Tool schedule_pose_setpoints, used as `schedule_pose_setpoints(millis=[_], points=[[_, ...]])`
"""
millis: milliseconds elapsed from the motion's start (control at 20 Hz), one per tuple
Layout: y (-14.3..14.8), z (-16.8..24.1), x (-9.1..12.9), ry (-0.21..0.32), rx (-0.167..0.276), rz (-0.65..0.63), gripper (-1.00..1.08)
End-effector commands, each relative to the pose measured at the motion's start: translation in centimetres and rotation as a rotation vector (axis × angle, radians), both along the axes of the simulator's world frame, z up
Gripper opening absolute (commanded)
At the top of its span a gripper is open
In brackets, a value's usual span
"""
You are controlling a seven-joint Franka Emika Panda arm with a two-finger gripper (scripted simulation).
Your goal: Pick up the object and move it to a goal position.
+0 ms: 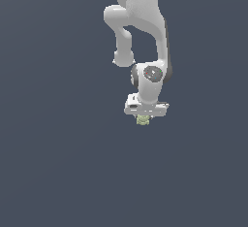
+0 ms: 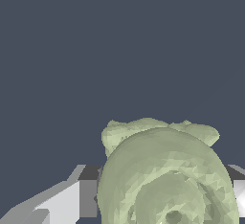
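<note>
The object [image 1: 143,121] is a small pale yellow-green lumpy thing with stacked ridges, tucked right under the white hand of my arm in the exterior view. My gripper [image 1: 144,118] points straight down and is shut on it. In the wrist view the object [image 2: 165,170] looms large and close, filling the space between the gripper's fingers [image 2: 67,201], whose inner faces meet its sides. The second finger shows only as a sliver at the picture's edge. Whether the object rests on the floor or hangs above it cannot be told.
A plain dark blue-grey floor [image 1: 58,163] spreads all around. The white arm [image 1: 145,22] rises from the hand toward the top of the exterior view. No goal marker shows.
</note>
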State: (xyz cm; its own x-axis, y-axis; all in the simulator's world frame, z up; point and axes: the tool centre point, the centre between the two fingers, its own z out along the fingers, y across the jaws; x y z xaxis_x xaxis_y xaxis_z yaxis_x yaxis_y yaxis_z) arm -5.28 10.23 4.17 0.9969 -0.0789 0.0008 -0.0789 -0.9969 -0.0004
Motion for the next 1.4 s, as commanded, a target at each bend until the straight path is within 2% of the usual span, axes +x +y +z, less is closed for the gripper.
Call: schedule_pose_setpoints(millis=[0,400,700,1000,1350], points=[[0.0,-0.1,0.0,0.001,0.000,0.000,-1.00],[0.0,0.4,0.0,0.000,0.000,0.000,-1.00],[-0.1,2.6,-0.1,0.000,0.000,0.000,-1.00],[-0.1,7.0,-0.3,0.000,0.000,0.000,-1.00],[-0.2,14.2,-0.6,0.000,0.000,0.000,-1.00]])
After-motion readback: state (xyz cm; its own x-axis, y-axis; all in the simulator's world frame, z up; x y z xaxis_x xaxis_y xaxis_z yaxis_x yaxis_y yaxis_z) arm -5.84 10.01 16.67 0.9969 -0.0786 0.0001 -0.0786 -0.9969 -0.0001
